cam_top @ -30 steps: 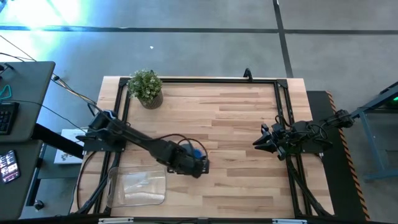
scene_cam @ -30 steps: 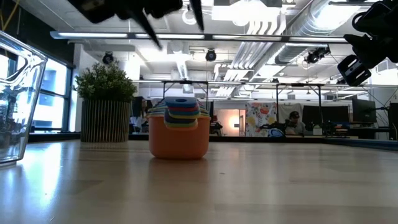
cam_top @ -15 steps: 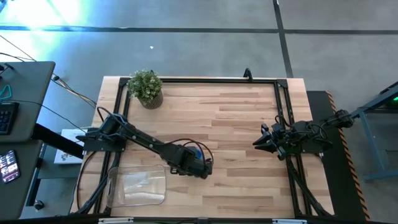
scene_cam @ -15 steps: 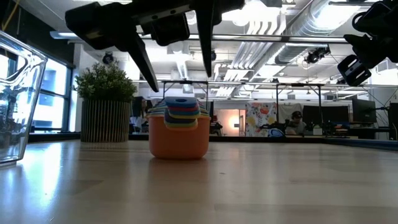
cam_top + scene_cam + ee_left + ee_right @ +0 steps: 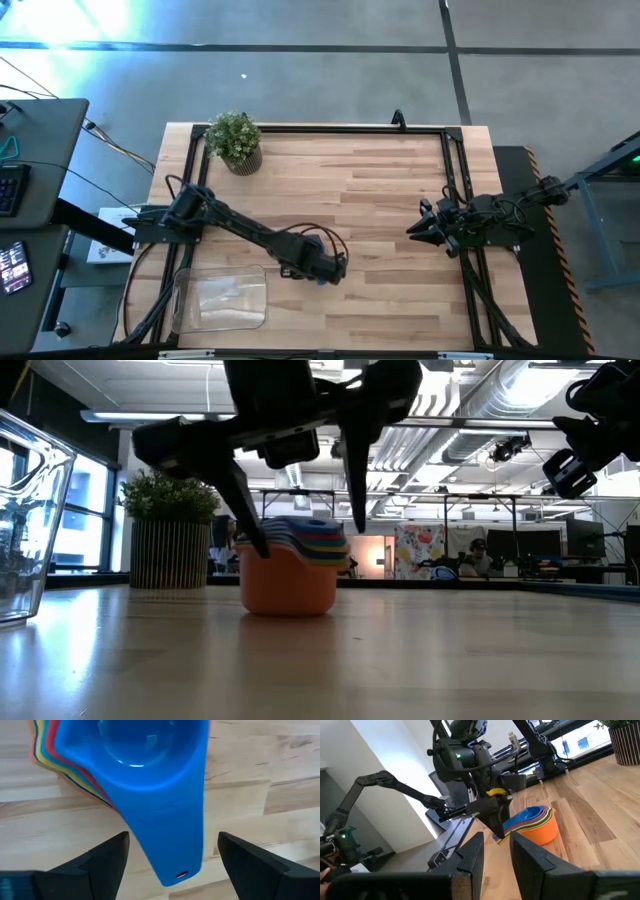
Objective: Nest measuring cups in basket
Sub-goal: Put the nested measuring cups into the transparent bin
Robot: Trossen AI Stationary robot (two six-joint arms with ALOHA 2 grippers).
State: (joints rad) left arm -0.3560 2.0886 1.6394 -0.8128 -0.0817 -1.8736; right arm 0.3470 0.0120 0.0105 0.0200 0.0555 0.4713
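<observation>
Basket [image 5: 220, 301]: clear bin at the tabletop's front left corner, empty as far as visible; one wall also at the far left edge of the low view [image 5: 30, 520].
Plant [image 5: 236, 141]: small green potted plant near the back left corner, well apart from the basket.
Tabletop [image 5: 390, 190]: light wood planks inside a black frame.
Left hand [image 5: 325, 268]: reached out from the left edge toward the front middle, directly over the cups; fingers [image 5: 240, 510] spread wide, released, straddling the stack on both sides with nothing gripped. Wrist view: two dark fingertips [image 5: 107, 857] either side of the blue handle, gap visible on each side.
Cups [image 5: 290, 575]: nested in one stack on the bare tabletop, front middle, just right of the basket and outside it; orange cup outermost at the bottom, blue one on top, coloured rims fanned between. Blue top cup [image 5: 140, 775] with its flat handle pointing out between the left fingers. Stack also visible from the right wrist [image 5: 535, 825].
Right hand [image 5: 418, 229]: near the right edge, well apart from the cups, raised above the tabletop; fingers [image 5: 470, 857] partly apart, empty between them.
</observation>
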